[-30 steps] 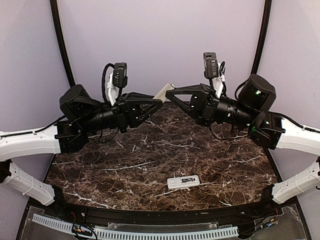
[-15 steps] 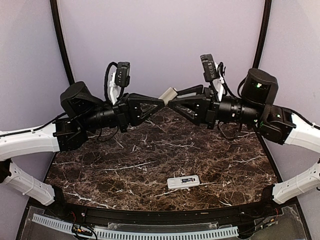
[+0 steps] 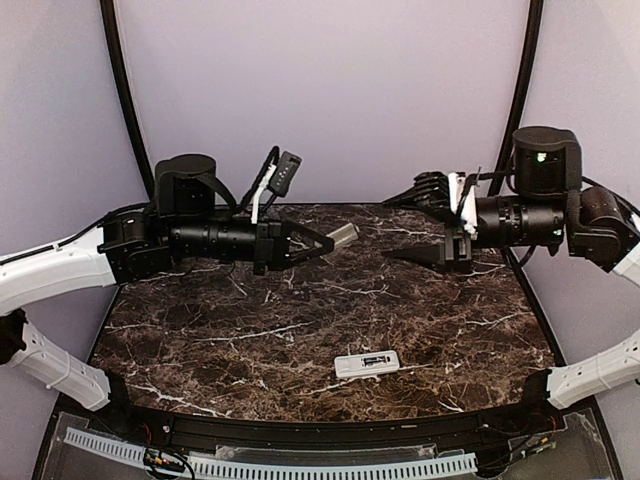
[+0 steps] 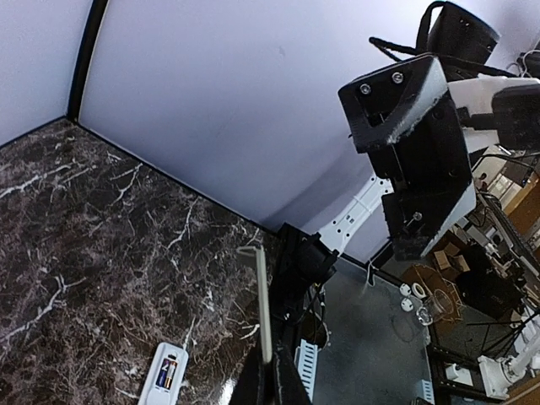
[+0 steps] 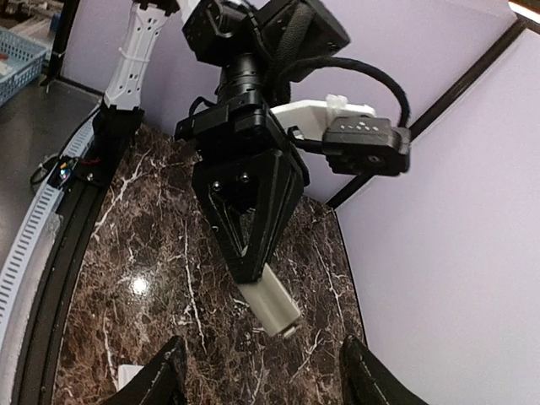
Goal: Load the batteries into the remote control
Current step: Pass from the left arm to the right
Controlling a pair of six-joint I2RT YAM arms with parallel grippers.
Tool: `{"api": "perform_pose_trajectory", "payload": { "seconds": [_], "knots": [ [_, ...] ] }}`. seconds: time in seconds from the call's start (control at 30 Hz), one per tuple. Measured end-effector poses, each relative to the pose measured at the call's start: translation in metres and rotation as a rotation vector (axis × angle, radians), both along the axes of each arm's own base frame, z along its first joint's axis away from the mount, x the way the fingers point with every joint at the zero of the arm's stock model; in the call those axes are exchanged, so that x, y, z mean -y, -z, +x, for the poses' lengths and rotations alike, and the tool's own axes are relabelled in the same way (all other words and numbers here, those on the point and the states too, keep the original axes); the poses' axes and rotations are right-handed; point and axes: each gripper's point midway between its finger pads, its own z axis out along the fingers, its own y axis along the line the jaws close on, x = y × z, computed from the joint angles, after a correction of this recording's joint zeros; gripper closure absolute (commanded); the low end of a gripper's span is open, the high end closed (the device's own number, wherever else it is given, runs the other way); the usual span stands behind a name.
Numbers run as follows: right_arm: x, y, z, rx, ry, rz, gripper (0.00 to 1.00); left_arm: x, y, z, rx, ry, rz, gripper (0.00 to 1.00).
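I read the left gripper [image 3: 328, 241] clamped on the white cover [image 3: 344, 235]; right gripper [image 3: 402, 227] spread, empty; remote control [image 3: 367, 364] on table [image 3: 250, 340].

Dark brown marble counter [image 3: 250, 330], white veins. Remote control [image 3: 367, 364] lies flat on it near the front edge, slightly right of centre. Back side up, bay open, batteries [image 4: 169, 369] seated inside.

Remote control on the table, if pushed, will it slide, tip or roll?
The remote control lies flat, so it will probably slide on the glossy table, not roll. It looks small and light. Its bay is open, so a battery might spill if tipped.
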Motion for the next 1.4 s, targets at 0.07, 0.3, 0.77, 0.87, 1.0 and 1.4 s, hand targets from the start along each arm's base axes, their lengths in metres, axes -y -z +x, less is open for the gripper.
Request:
{"api": "perform_pose_trajectory", "payload": {
  "seconds": [0.07, 0.3, 0.77, 0.87, 1.0, 1.4],
  "knots": [
    [-0.014, 0.016, 0.005, 0.065, -0.028, -0.067, 0.4, 0.006, 0.014, 0.0, -0.046, 0.021, 0.053, 1.0],
    [-0.041, 0.061, 0.013, 0.202, -0.115, -0.233, 0.45, 0.013, 0.046, -0.004, -0.146, 0.056, 0.164, 1.0],
    [-0.042, 0.099, 0.03, 0.296, -0.076, -0.34, 0.6, 0.013, 0.049, -0.007, -0.176, 0.074, 0.17, 1.0],
    [-0.043, 0.098, 0.033, 0.311, -0.064, -0.332, 0.65, 0.015, 0.051, -0.006, -0.184, 0.074, 0.173, 1.0],
    [-0.044, 0.096, 0.036, 0.328, -0.051, -0.329, 0.7, 0.017, 0.053, -0.004, -0.19, 0.072, 0.174, 1.0],
    [-0.044, 0.104, 0.039, 0.329, -0.039, -0.337, 0.9, 0.017, 0.049, -0.006, -0.193, 0.086, 0.166, 1.0]
  ]
}}
